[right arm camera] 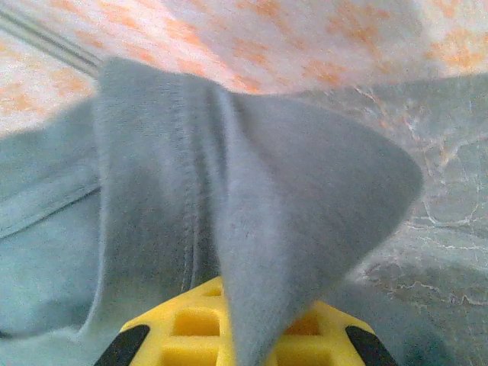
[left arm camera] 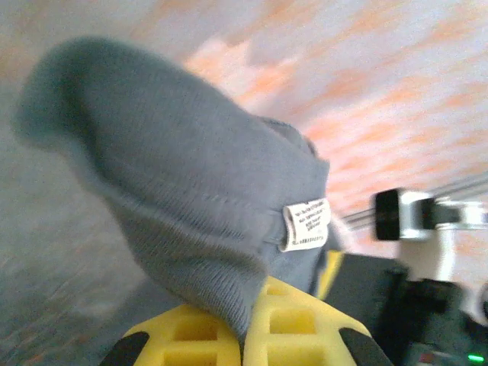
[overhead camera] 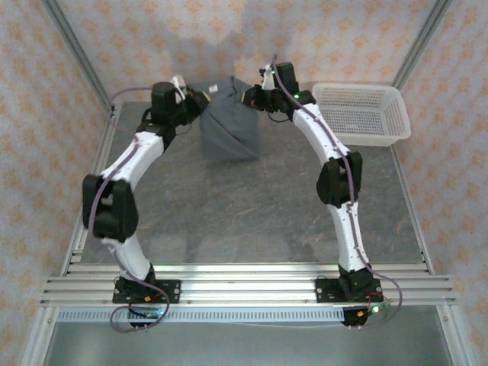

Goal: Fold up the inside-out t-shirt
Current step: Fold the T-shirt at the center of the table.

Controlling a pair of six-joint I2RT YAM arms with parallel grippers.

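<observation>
Both arms are reaching to the far end of the tabletop (overhead camera: 252,213), and the dark slate-grey t-shirt (overhead camera: 229,130) hangs bunched between them, well clear of the white mesh basket (overhead camera: 358,114) on the side facing the left arm. The cloth is pulled up into a rough rectangle that stays broad towards its lower end, nearer the arm bases than the basket is; whether that lower end rests on the tabletop, I cannot tell. The left gripper (overhead camera: 200,101) is at the shirt's upper corner farthest from the basket, and on the left wrist view its jaws are clenched on a thick fold of grey cloth, the yellow pads (left arm camera: 293,332) pressed together with the fabric rising from between them. A small white printed label (left arm camera: 306,223) shows on a stitched seam just above that grip. The right gripper (overhead camera: 248,97) is at the corner nearer the basket, well apart from its rim. On the right wrist view its jaws are also clamped shut on the shirt, with a ridge of cloth and a line of stitching (right arm camera: 187,198) running up from the yellow pads (right arm camera: 191,328).
</observation>
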